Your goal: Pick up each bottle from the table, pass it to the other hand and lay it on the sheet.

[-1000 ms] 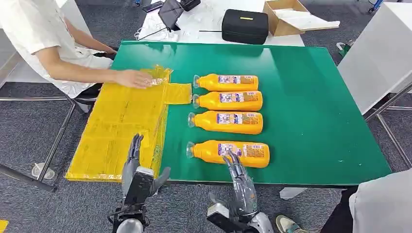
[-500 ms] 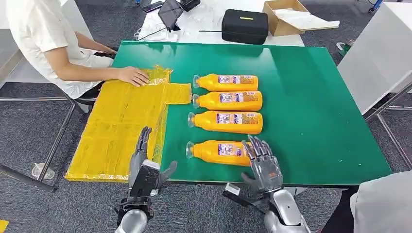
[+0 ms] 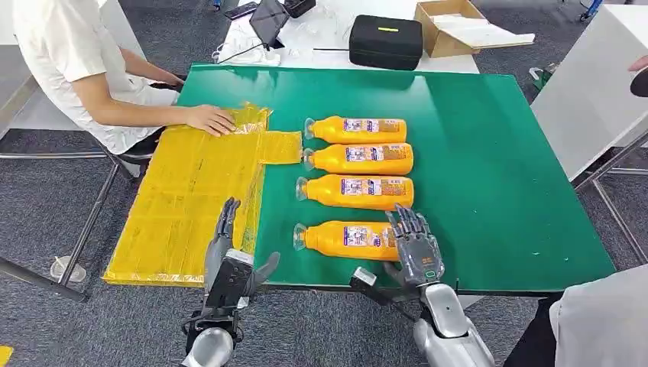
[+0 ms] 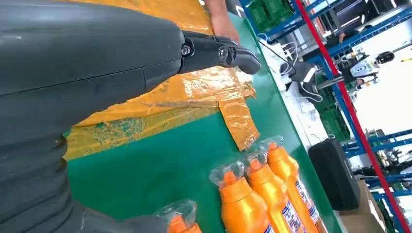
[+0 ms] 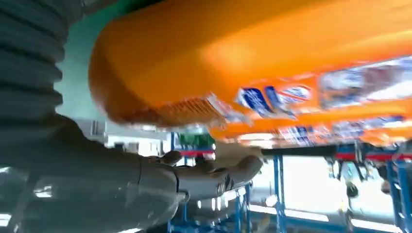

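Several orange bottles lie side by side on the green table (image 3: pixel 489 168), caps pointing toward the yellow sheet (image 3: pixel 191 199). My right hand (image 3: pixel 413 246) lies with fingers spread over the base end of the nearest bottle (image 3: pixel 344 239), which still rests on the table. In the right wrist view that bottle (image 5: pixel 243 63) looms just above the fingers (image 5: pixel 214 174), which stand apart from it. My left hand (image 3: pixel 229 260) is open at the table's front edge, fingers stretched over the sheet's near corner. The left wrist view shows the sheet (image 4: pixel 194 92) and the bottles' capped necks (image 4: pixel 243 204).
A seated person rests a hand (image 3: pixel 210 120) on the sheet's far end. A black case (image 3: pixel 386 40) and a cardboard box (image 3: pixel 451 27) sit on the white table behind. A white table (image 3: pixel 596 84) stands to the right, and another person (image 3: pixel 604 321) at the lower right.
My right hand swung from the front edge to the right and forward onto the nearest bottle's base end. My left hand edged forward slightly. The person's hand stayed about where it was on the sheet.
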`<action>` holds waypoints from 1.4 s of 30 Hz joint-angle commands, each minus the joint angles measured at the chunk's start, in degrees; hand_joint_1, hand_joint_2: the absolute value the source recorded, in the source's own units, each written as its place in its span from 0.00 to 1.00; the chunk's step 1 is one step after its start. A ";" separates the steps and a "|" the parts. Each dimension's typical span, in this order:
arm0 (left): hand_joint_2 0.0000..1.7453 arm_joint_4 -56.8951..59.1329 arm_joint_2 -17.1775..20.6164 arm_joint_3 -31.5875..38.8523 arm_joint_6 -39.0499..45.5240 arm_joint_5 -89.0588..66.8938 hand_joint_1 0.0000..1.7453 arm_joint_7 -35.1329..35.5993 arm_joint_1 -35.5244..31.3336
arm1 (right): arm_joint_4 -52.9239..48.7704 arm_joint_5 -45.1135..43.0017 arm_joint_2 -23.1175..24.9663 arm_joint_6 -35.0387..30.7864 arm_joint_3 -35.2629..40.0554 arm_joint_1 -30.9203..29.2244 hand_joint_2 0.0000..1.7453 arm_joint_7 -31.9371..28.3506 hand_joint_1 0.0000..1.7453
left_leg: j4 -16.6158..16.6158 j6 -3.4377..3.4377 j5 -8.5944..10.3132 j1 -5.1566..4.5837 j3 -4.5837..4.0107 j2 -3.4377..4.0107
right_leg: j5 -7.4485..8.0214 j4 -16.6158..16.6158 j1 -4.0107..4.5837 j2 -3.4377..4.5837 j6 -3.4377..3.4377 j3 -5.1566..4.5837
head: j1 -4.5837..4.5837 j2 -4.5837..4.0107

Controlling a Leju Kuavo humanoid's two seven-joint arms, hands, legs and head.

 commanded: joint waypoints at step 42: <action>1.00 -2.21 0.38 0.53 -9.19 15.99 0.00 -2.30 2.65 | 4.47 -33.24 4.32 7.21 -2.30 2.19 1.00 -20.85 1.00 | -0.05 -0.15 -0.05 0.08 0.68 -0.02 | 0.01 -0.06 0.09 0.00 -0.28 0.52 | 0.02 0.00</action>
